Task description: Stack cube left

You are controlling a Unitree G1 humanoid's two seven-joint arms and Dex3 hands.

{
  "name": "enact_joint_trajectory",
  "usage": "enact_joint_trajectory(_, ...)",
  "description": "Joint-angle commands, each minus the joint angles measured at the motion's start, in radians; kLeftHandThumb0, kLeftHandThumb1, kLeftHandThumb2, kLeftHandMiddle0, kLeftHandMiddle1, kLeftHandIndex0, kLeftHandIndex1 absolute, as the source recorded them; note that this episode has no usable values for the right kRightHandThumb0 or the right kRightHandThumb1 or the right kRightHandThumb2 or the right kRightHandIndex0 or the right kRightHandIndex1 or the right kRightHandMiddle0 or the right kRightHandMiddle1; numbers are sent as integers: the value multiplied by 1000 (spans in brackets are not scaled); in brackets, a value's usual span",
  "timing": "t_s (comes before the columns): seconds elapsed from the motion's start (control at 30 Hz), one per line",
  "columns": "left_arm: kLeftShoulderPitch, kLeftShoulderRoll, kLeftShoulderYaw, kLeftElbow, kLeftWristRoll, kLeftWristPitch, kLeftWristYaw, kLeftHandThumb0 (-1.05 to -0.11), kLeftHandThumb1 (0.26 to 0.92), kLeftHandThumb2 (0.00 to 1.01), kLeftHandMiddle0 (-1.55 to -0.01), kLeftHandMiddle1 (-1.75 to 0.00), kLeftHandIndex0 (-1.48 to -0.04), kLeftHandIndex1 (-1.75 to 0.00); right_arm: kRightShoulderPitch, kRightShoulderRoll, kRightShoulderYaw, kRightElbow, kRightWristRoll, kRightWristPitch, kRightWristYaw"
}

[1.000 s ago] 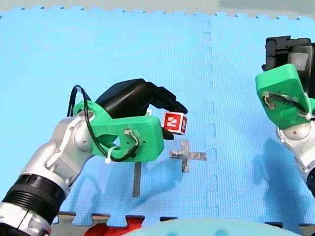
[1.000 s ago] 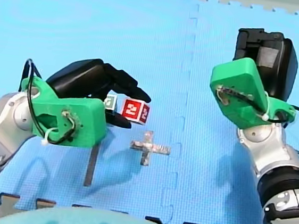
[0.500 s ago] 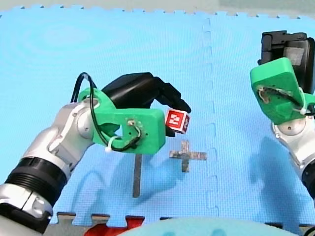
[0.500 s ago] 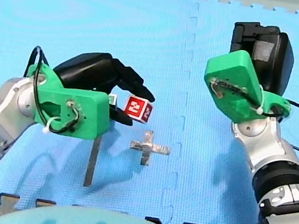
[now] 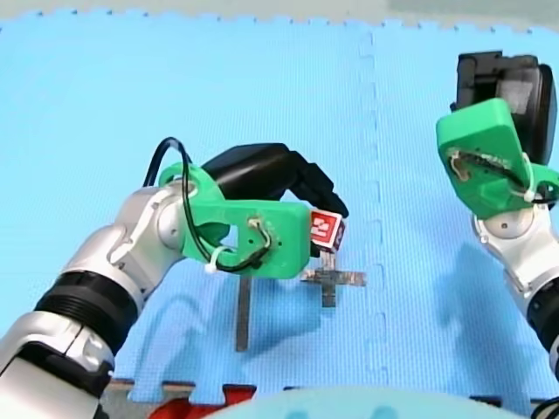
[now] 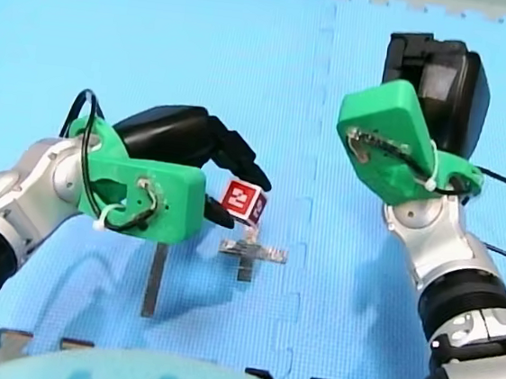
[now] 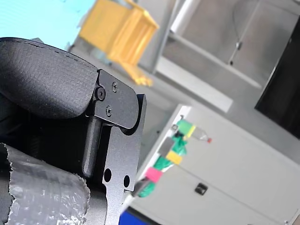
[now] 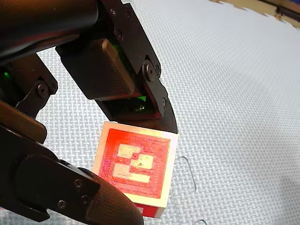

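The left hand point(image 6: 186, 137) clamps a red, white-patterned cube point(image 6: 242, 199) close above a grey tape cross point(image 6: 252, 253) on blue foam matting point(image 6: 161, 35). The raised right hand point(image 6: 432, 77) holds nothing

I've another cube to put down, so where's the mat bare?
Free: the far mat beyond both hands, and the stretch between the tape cross and the raised right hand. Crowded: by the cross, where the left hand holds the red cube.

Blue mat point(image 5: 175, 96) open all round — left robot hand point(image 5: 271, 175) and red cube point(image 5: 325, 230) crowd the tape cross point(image 5: 332, 279).
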State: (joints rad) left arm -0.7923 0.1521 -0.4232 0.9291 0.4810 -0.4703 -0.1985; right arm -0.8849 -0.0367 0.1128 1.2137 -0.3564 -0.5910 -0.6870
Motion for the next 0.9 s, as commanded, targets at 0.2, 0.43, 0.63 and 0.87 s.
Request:
enact_joint_trajectory(0.2, -21, -19, -5, 52, 8, -24, 35, -445, 757, 1, -1021, -1746, -1362, -15, -6, -6, -1, -2, 1, -1, -4)
enact_joint_trajectory(0.43, -28, -27, -5, 80, 9, -35, 56, -434, 758, 1, -1031, -1746, -1368, -18, -4, -9, -2, -5, 2, -2, -4)
enact_joint_trajectory(0.63, -30, -25, -4, 102, 8, -45, 62, -440, 760, 2, -1036, -1746, -1359, -12, -2, -16, -4, -9, 2, -5, -6)
enact_joint_trajectory(0.87, -34, -8, -1, 116, 10, -45, 66, -455, 761, 1, -1039, -1746, -1332, 0, 11, -26, -5, -15, 2, -16, -9)
